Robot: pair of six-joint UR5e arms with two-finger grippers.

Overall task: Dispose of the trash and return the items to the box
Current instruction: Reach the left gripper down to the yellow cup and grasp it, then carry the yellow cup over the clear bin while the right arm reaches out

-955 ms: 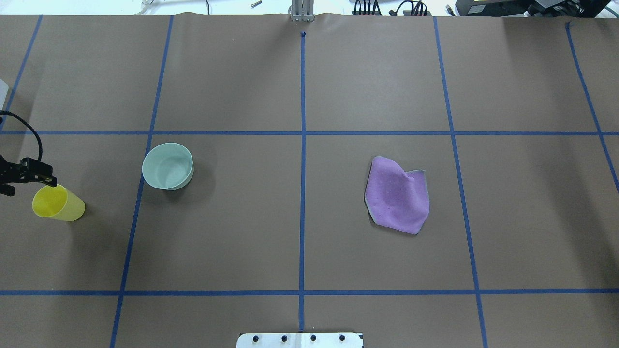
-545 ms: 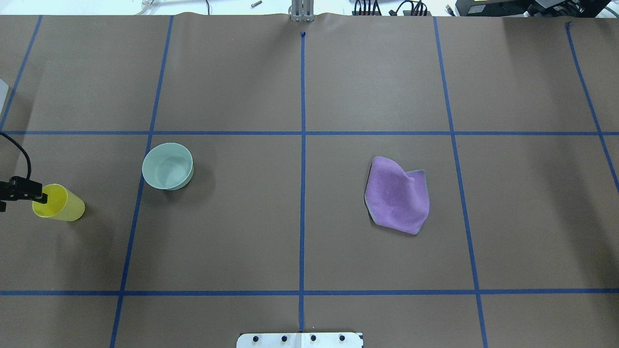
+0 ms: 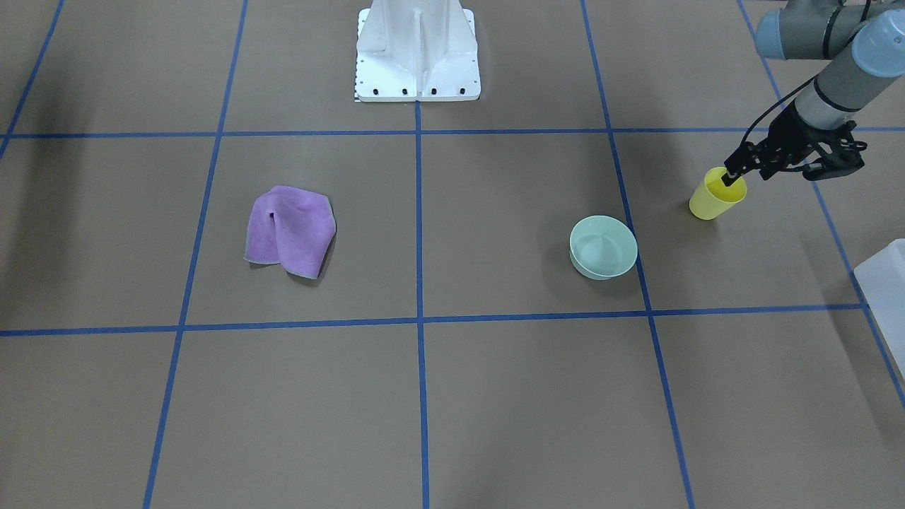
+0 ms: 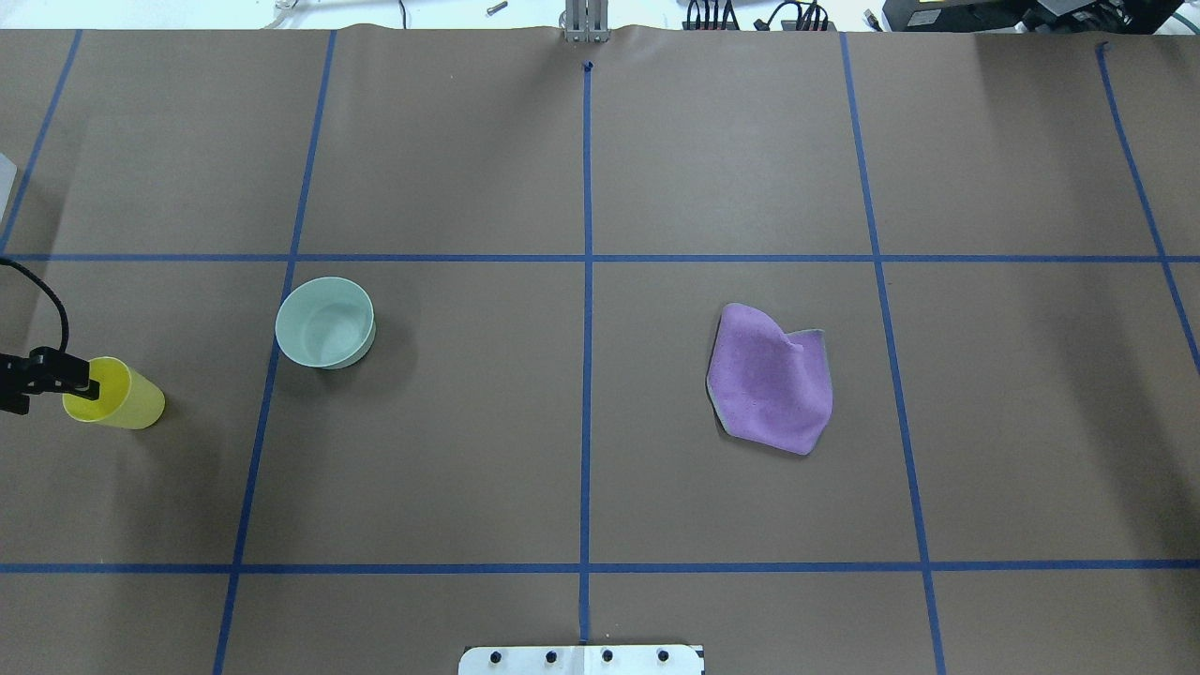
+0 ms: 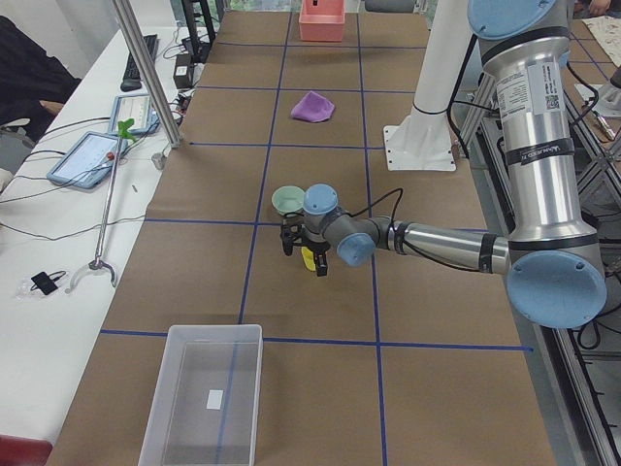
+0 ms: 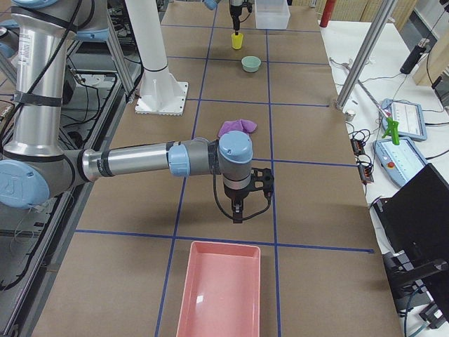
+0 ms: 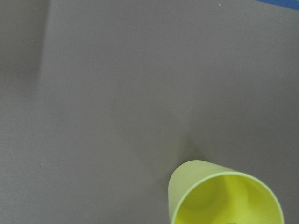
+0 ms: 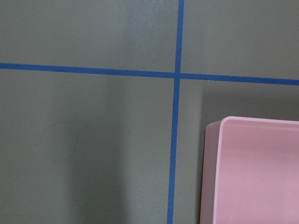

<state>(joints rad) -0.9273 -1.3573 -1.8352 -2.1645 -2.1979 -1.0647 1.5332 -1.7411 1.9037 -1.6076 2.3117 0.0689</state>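
Left jaws straddle the rim of the upright yellow cup [image 3: 715, 198] at the table's [image 3: 495, 396] left end, one finger inside; they have not clamped yet. Likely next: pinch firmly, lift, carry to the clear box [image 3: 884, 283] nearby. Right jaws are wide open.
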